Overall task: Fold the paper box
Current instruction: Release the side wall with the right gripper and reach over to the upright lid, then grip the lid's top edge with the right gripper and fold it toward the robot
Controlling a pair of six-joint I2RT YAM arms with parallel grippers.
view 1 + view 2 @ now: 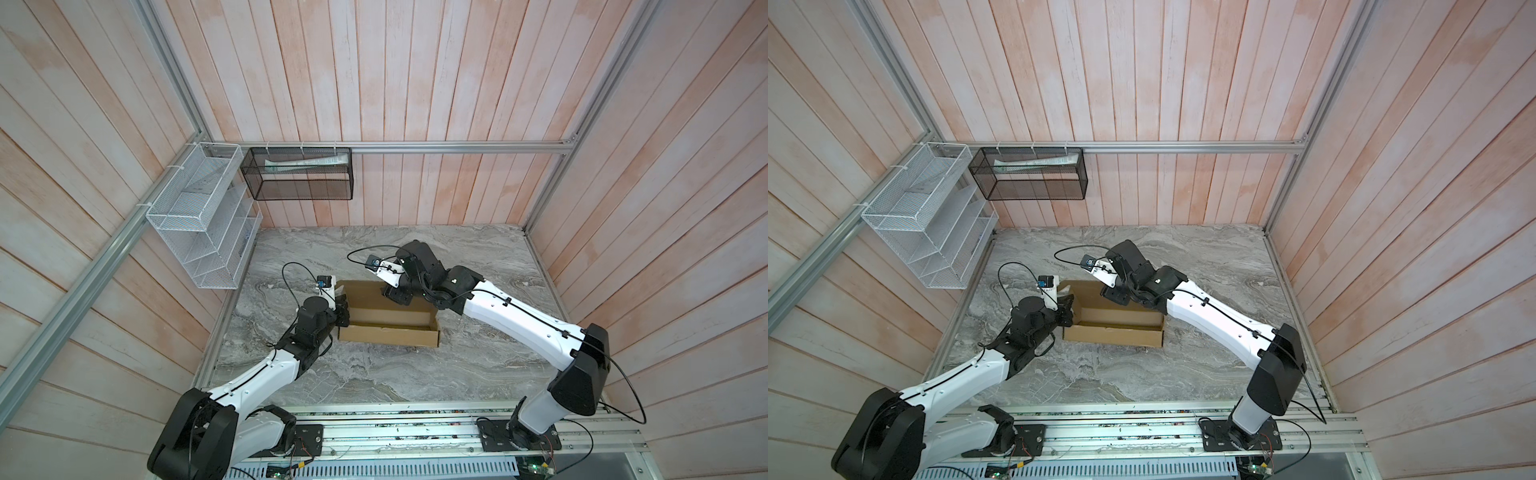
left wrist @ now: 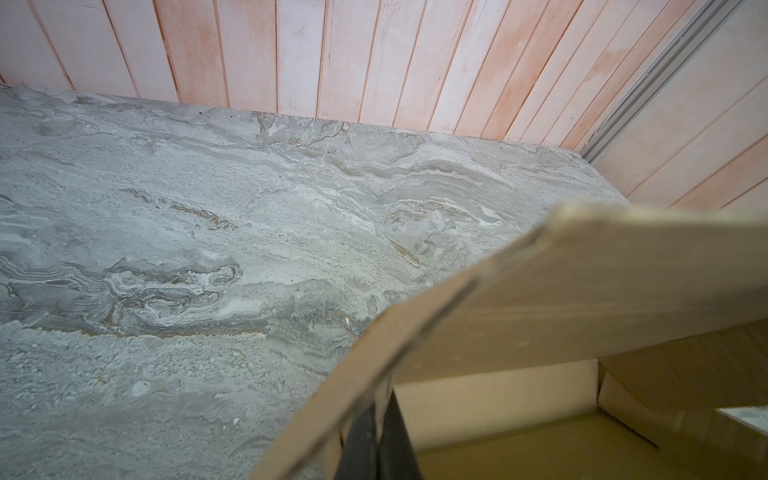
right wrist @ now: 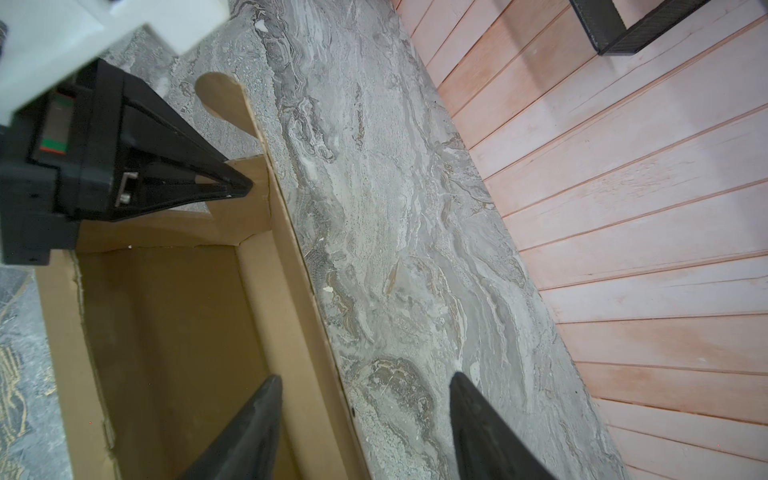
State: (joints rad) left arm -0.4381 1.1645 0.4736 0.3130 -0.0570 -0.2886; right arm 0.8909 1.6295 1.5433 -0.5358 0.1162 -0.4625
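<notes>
Matt tan corrugated cardboard paper box point(image 1: 388, 334), grey veined marble-look table point(image 1: 478, 365), whitewashed wood-plank walls point(image 1: 415, 83)

The grey marbled bench point(image 1: 374, 374) is closed in by pinkish plank walls point(image 1: 436, 75). On these walls hang a white wire rack point(image 1: 195, 216) and a black mesh basket point(image 1: 299, 190) with papers point(image 1: 307, 161) inside.

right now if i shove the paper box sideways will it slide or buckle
Likely slides easily: the paper box is empty, thin cardboard on smooth marble tabletop. Walls probably flex; one flap bows. With the left gripper pinching that flap, it may pivot.
</notes>
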